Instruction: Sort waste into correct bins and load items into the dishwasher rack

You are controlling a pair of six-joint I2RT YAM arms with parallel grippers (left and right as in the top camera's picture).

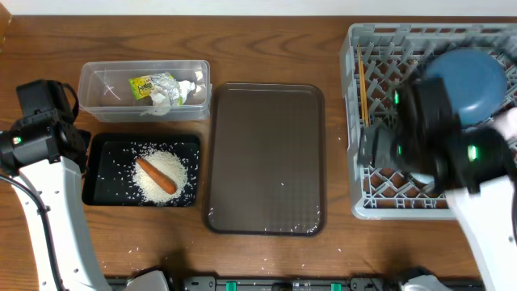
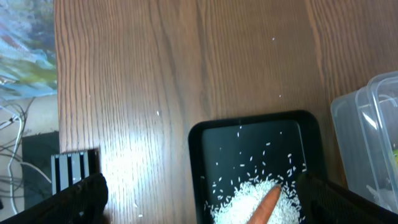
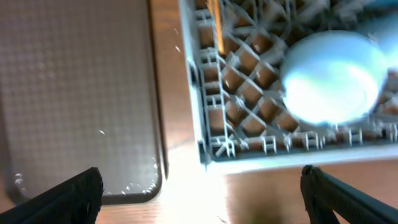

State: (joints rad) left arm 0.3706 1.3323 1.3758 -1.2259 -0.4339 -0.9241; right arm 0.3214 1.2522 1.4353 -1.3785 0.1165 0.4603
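At three o'clock on the surface (image 1: 266, 32), the light-blue bowl (image 3: 329, 78) is resting inside the dishwasher rack (image 1: 380, 32), probably placed there for washing, while the right fingers (image 3: 62, 199) and the left fingers (image 2: 74, 199) are standing wide apart, holding nothing.

Your brown wood-grain table (image 1: 266, 48) fills the frame; pale strip (image 1: 242, 6) along top edge; loose cables (image 2: 12, 118) far left, left wrist view.
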